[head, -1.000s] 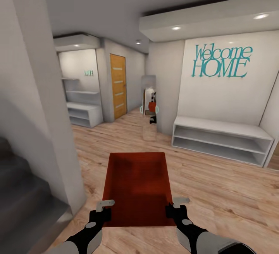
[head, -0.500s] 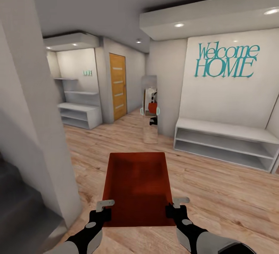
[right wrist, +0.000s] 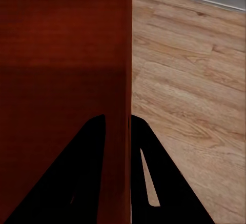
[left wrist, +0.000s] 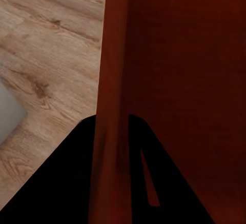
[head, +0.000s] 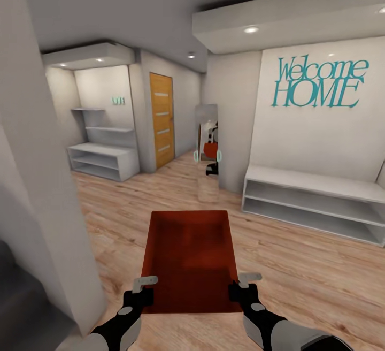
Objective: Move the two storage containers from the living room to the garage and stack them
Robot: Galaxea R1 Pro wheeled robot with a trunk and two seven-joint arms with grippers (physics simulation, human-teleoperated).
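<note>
The storage container [head: 190, 260] was orange-red, with plain straight walls and no lid. It was empty inside, and its floor looked dark near the robot. It hung in the air in front of the robot, above the light wood plank floor [head: 299, 271].

The left end effector [head: 140, 295] was clamped on the container's left wall, near the corner closest to the robot. In the left wrist view the wall [left wrist: 113, 80] sat between the two dark fingers [left wrist: 61, 183]. The right end effector [head: 241, 289] was clamped on the right wall the same way, and the right wrist view showed that wall [right wrist: 125, 80] between its fingers [right wrist: 154, 183].

A thick grey pillar [head: 37, 180] stood close on the left of the container. Straight ahead was a tall mirror [head: 207, 150] with the robot showing in it. To the right was a low white shelf [head: 315, 201] under blue-green "Welcome HOME" letters [head: 315, 83] on the wall. Farther back on the left stood another white shelf [head: 101, 158] and a wooden door [head: 162, 120]. The wood floor between the container and the mirror lay open.
</note>
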